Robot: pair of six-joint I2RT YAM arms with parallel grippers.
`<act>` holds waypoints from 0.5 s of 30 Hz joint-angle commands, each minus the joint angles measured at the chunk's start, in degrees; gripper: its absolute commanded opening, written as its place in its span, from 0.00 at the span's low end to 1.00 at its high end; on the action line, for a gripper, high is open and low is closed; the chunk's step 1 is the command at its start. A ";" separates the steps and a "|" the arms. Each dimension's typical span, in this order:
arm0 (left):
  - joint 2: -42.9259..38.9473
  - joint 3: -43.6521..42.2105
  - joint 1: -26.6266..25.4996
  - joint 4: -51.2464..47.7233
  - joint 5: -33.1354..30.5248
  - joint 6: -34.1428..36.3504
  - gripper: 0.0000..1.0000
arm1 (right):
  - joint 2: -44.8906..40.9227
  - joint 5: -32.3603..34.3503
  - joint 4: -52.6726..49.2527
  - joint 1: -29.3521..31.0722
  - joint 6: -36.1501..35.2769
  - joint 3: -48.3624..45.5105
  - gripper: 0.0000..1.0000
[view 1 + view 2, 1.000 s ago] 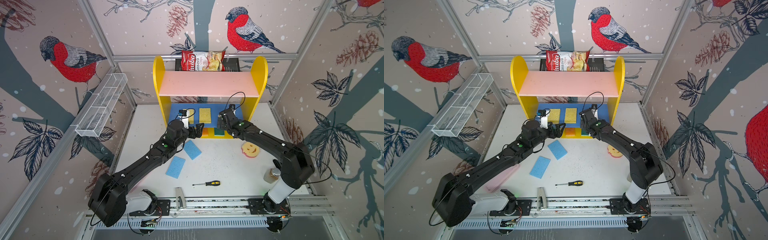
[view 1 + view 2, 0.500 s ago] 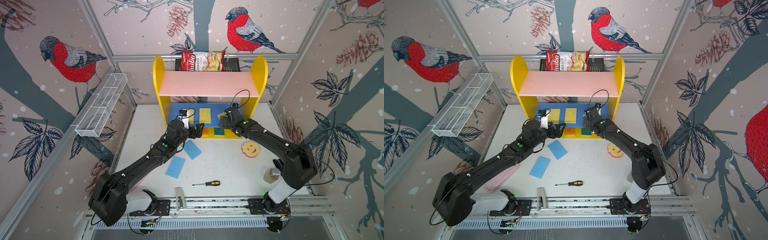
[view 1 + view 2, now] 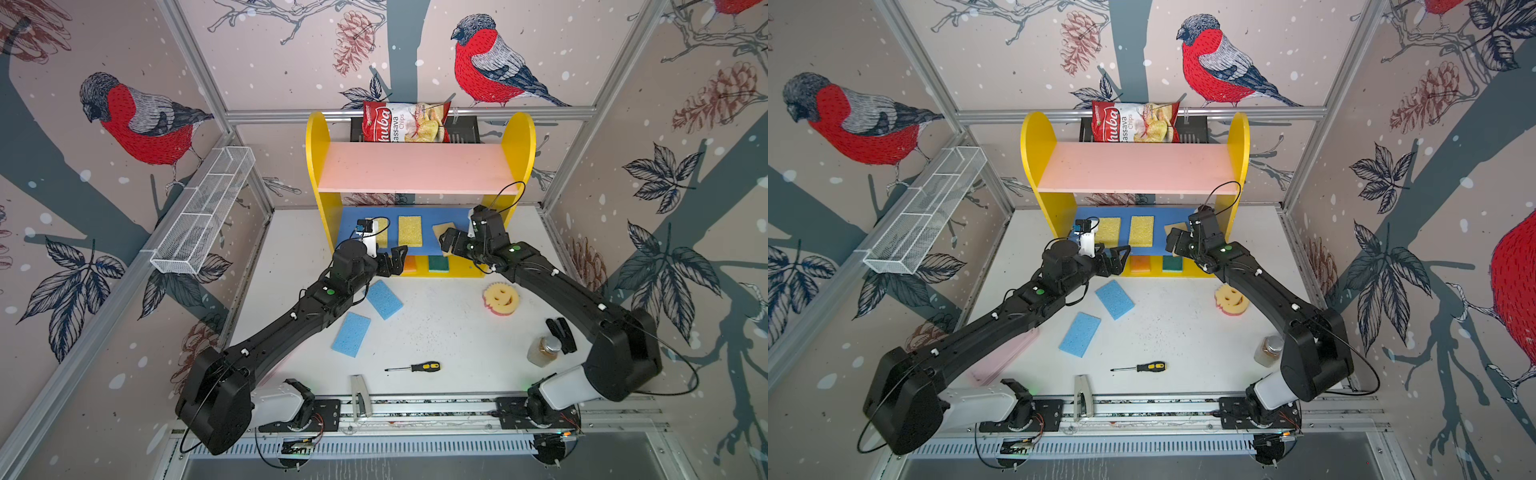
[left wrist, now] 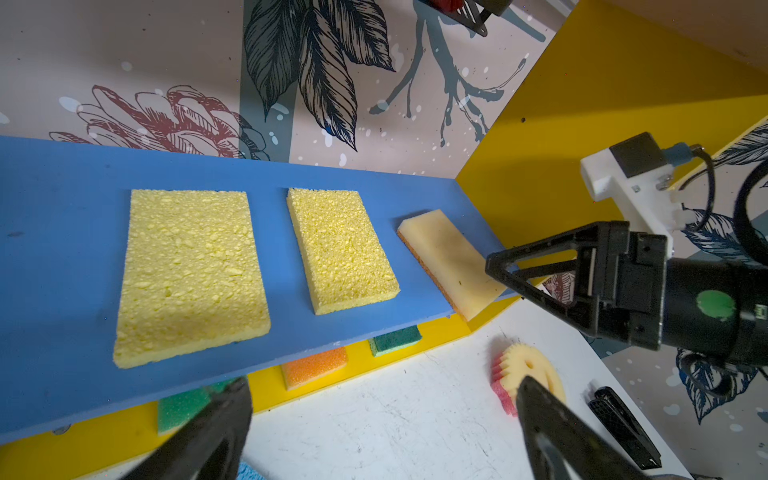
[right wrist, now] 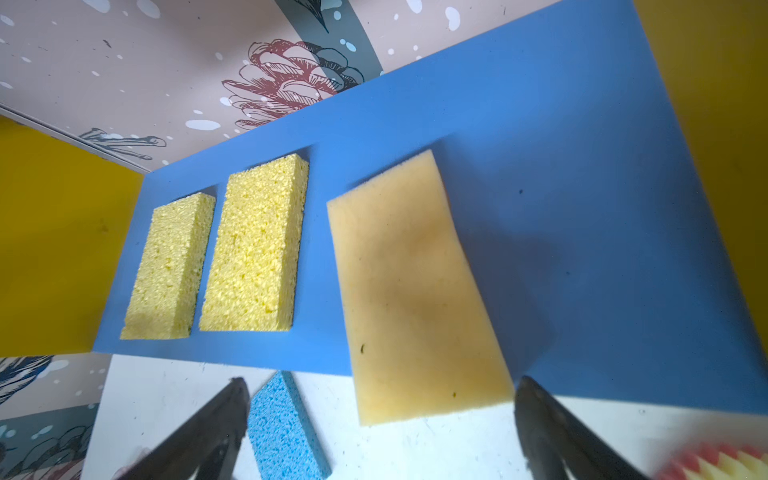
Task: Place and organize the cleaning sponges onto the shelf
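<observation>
Right wrist cam: pale sponge (image 5: 415, 291) lies on blue middle board (image 5: 582, 166), front end hanging over the edge
R gripper (image 5: 380, 384) jaws spread wide, nothing held, just off that sponge; L gripper (image 4: 384, 384) also wide apart & empty, near shelf (image 3: 517, 137) front. 2 yellow sponges (image 4: 191, 274) flat on same board. 2 blue sponges (image 3: 384, 299) + smiley sponge (image 3: 500, 297) on table (image 3: 449, 324)

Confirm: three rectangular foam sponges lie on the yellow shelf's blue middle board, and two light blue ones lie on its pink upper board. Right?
No: the two light blue rectangular foam sponges lie on the white tabletop before the yellow wooden shelf, as both top views show. The rest holds.
</observation>
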 commanded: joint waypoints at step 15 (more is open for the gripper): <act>-0.77 0.25 0.04 1.10 0.52 -0.07 0.98 | -0.51 -6.26 5.39 -2.66 2.19 -5.17 0.00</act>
